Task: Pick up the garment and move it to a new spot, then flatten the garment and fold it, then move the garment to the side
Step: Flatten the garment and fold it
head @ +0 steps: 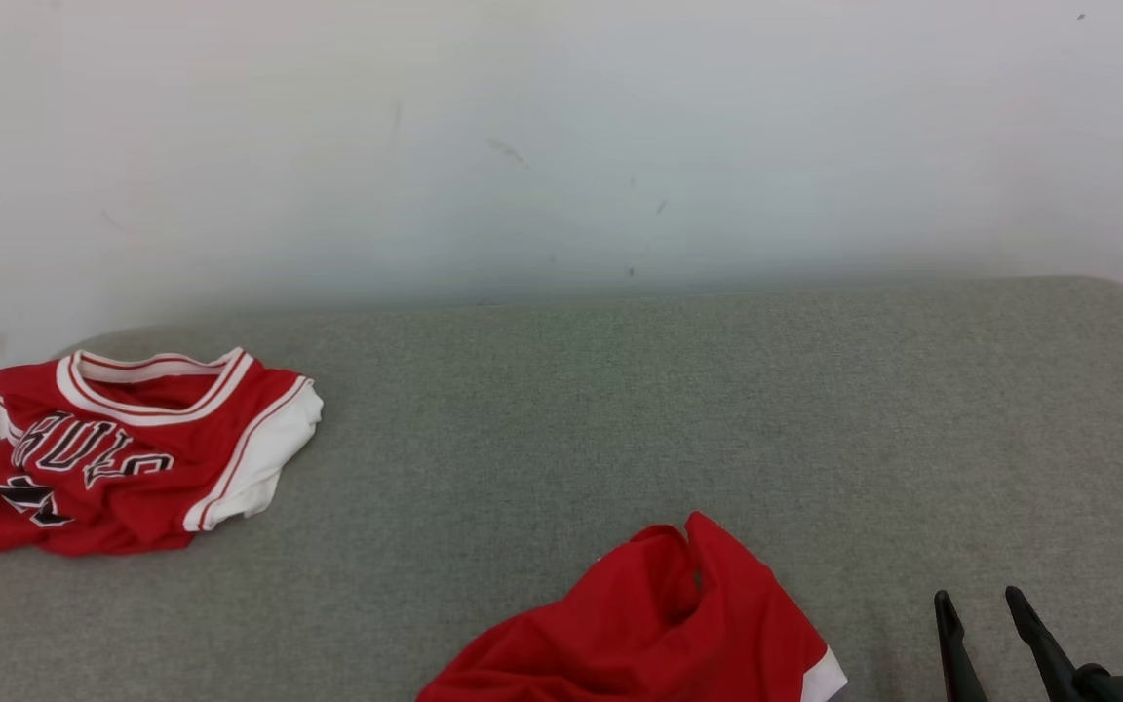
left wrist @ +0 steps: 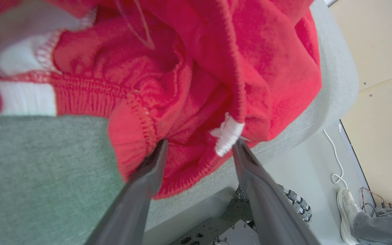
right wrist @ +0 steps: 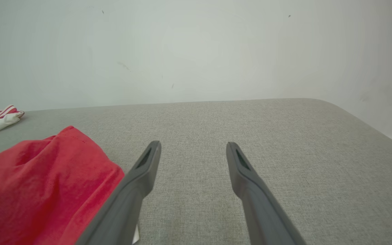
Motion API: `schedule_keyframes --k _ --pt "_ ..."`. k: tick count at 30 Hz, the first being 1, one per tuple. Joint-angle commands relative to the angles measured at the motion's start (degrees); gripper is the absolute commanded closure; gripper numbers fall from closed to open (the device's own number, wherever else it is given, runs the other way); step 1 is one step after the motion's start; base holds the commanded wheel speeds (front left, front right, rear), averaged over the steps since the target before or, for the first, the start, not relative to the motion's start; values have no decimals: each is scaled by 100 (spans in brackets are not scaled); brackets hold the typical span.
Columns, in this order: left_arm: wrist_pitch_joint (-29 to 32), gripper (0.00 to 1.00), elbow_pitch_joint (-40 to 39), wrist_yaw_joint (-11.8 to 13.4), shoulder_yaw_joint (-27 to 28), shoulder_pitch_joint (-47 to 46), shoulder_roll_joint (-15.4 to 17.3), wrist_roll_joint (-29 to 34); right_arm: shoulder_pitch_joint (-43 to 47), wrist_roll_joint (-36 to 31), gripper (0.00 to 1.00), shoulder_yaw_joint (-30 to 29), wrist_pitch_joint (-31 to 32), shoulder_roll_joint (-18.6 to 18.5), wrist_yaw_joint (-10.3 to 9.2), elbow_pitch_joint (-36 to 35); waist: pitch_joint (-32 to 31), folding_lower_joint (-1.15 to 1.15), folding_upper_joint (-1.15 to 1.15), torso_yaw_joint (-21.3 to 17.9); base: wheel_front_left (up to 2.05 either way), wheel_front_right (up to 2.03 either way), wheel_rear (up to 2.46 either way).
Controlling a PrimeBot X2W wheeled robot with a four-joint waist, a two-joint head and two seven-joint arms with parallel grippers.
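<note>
Grey fabric tabletop (head: 620,390) against white wall (head: 561,117). Crumpled red knit garment with white trim (head: 659,624) lies bunched at the tips of the left gripper (left wrist: 201,142), jaws wide, pinching nothing. The right gripper (right wrist: 193,144), spread and empty, has the garment to its left. Flattening probably calls for pinching opposite hem corners and drawing them apart.

garment (head: 659,624): on desk (head: 620,390), just left of right gripper (head: 977,597), at left gripper (left wrist: 199,143) tips
jersey (head: 133,458): on desk, well left of right gripper, farther back
</note>
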Motion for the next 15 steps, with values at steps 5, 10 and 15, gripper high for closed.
schedule_keyframes --k 5,10,15 --pt "67 0 -482 160 248 45 233 -185 80 -53 0 0 5 -40 0 8 -23 0 0 -9 0 0 0" --pt "476 0 -1492 374 601 241 816 -398 85 -52 0 1 4 -26 0 1 -28 0 0 -49 0 0 0" --pt "622 0 -2432 735 1086 271 1214 -561 45 -48 0 21 5 -9 0 -9 -11 0 0 -126 0 0 0"
